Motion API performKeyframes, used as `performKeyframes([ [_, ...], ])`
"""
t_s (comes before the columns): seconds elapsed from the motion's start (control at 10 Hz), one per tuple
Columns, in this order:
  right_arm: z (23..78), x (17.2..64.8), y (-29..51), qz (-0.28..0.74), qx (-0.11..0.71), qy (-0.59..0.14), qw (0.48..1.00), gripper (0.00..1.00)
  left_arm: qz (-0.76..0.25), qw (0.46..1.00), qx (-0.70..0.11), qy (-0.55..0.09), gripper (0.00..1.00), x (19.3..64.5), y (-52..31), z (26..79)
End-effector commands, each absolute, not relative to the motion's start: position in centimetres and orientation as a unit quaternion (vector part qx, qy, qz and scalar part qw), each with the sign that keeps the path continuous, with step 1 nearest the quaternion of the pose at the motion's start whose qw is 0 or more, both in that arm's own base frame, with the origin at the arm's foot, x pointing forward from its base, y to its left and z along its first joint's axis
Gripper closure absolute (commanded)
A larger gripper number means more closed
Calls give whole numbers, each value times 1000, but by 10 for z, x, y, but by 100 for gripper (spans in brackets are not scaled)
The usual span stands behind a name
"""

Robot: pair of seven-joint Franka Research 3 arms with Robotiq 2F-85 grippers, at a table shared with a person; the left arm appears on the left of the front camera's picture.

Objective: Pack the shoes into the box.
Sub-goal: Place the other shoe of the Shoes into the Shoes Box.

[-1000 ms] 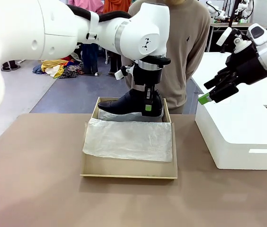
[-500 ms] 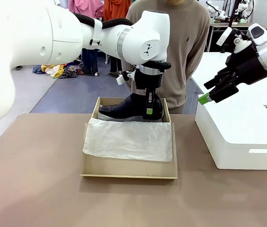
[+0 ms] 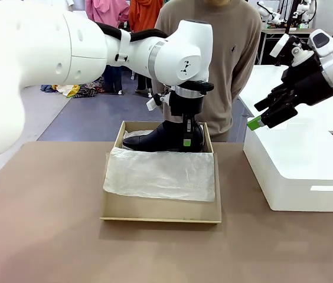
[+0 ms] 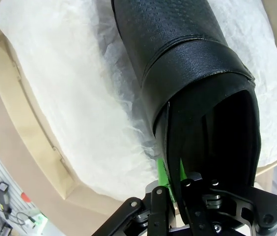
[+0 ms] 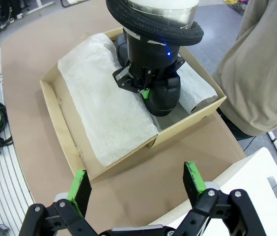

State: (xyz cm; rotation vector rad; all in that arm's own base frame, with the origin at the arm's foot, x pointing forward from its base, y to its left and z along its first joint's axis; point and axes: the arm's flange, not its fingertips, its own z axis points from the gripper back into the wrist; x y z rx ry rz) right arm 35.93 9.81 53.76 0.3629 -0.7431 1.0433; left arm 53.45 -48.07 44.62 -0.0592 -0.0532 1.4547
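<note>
Your left pincer (image 3: 185, 139) is clamped tight on the heel rim of one black shoe (image 3: 153, 140), which sits low in the far end of the one box (image 3: 160, 213) with its toe pointing left. A sheet of white tissue paper (image 3: 160, 174) covers the box's near part. Your right pincer (image 5: 136, 186) hangs wide open and empty, above one white block (image 3: 296, 171) on the right of the desk (image 3: 48, 236). One person (image 3: 237, 53) stands at the far side.

White block (image 3: 299, 171) on brown table (image 3: 48, 236); person (image 3: 237, 59) standing at far side.
</note>
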Motion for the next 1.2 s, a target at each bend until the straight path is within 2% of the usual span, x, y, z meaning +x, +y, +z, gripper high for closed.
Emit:
performKeyframes([
  [0.0, 537, 362, 98, 489, 177, -351, 779, 0, 688, 725, -20, -33, 100, 538, -490, 449],
  [0.9, 537, 362, 98, 489, 177, -351, 779, 0, 688, 725, -20, -16, 100, 543, -500, 427],
  [1.0, 537, 362, 98, 489, 177, -351, 779, 0, 690, 723, -16, -13, 97, 543, -499, 427],
  [1.1, 537, 362, 98, 489, 177, -351, 779, 0, 690, 724, -14, -11, 79, 543, -499, 428],
])
